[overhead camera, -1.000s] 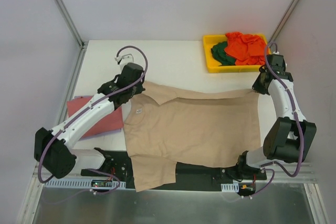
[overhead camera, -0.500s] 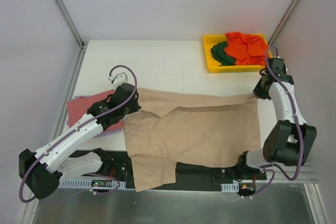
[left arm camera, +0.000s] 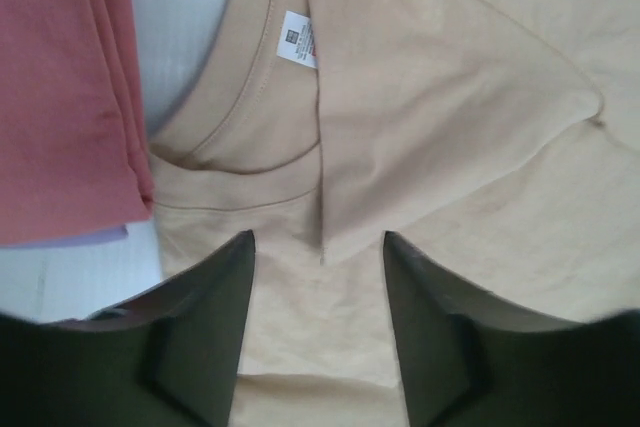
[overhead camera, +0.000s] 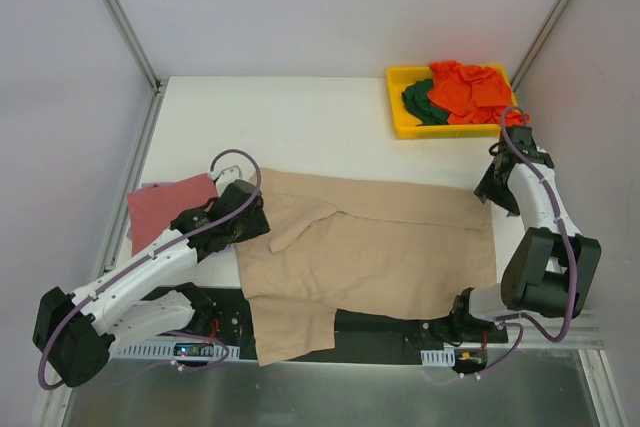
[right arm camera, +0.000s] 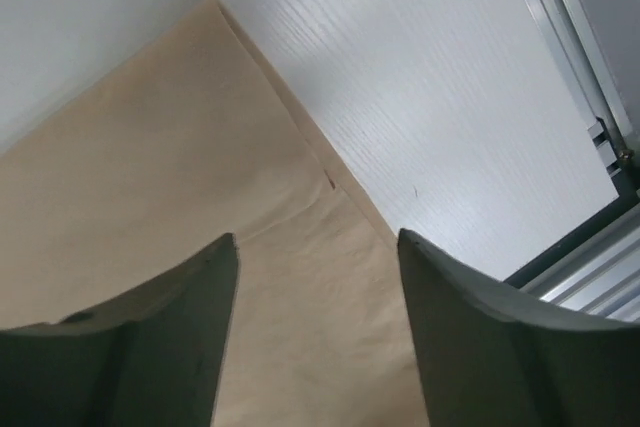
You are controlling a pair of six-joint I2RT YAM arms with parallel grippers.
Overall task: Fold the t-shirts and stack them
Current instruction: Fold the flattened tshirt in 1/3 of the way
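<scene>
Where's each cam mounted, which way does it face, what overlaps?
Top external: above, behind the bases, looking down on the table; left arm, right arm show.
Left wrist: down onto tan shirt collar, red shirt beside; left tool shows.
Right wrist: down onto tan shirt edge; right tool shows.
All share the tan shirt.

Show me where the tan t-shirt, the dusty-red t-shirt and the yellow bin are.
tan t-shirt point(overhead camera: 400, 247), top view, middle of body
dusty-red t-shirt point(overhead camera: 160, 212), top view, flat middle
yellow bin point(overhead camera: 394, 97), top view, left wall
</scene>
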